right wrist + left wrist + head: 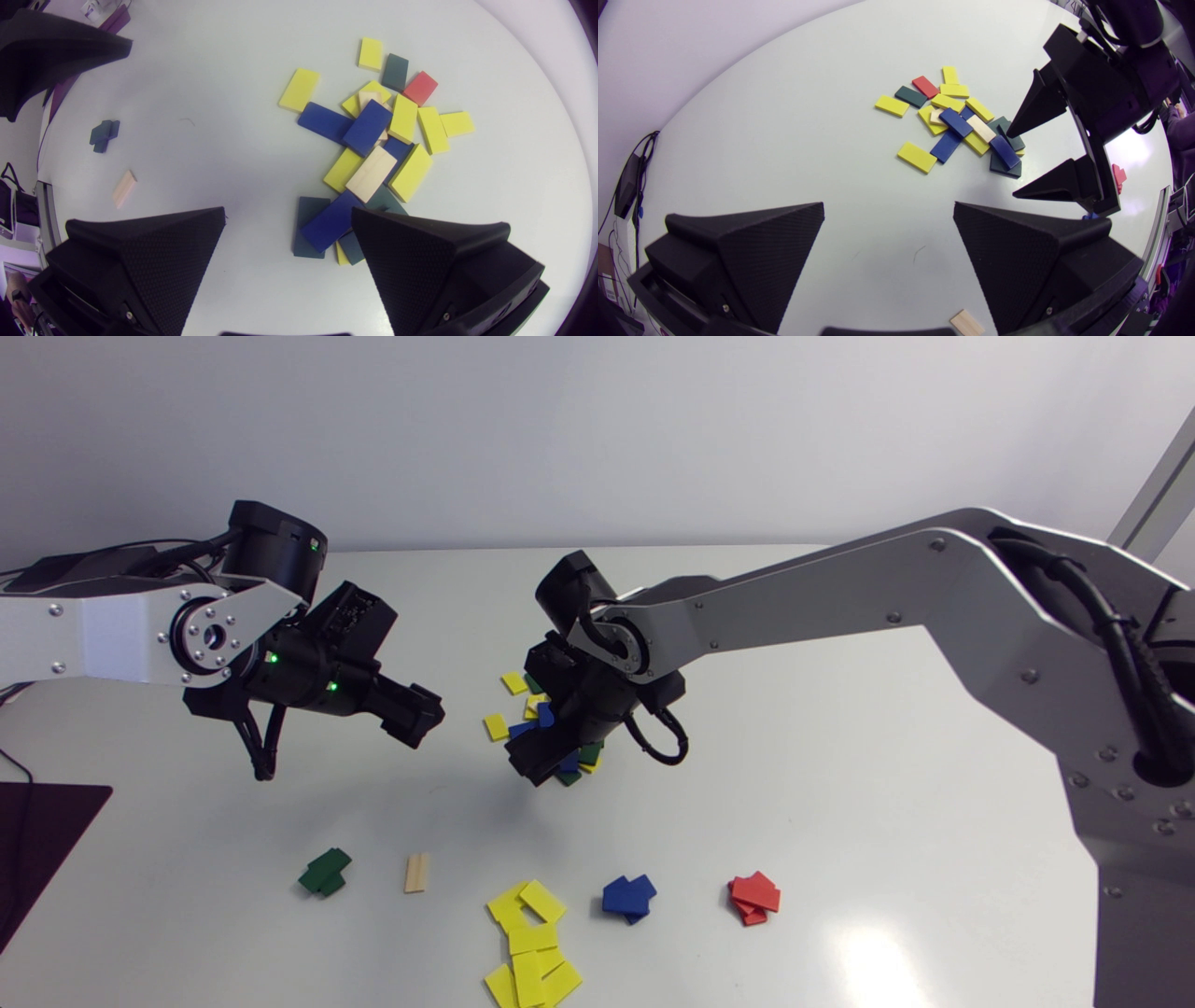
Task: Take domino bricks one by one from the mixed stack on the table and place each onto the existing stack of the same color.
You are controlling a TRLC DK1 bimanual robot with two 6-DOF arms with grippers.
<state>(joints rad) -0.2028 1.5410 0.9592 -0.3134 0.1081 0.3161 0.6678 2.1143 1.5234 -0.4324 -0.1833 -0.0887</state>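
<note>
My left arm (103,635) and right arm (840,588) are pale silver-grey slabs with angled edges, dotted with small round screws and joined by matte black cylindrical joints. Black cables (1130,663) loop out of the links, and tiny green lights (331,687) glow on the left wrist housing. My jaws are matte black, each a pair of broad wedge fingers (761,252) with a fine cross-hatched texture.
</note>
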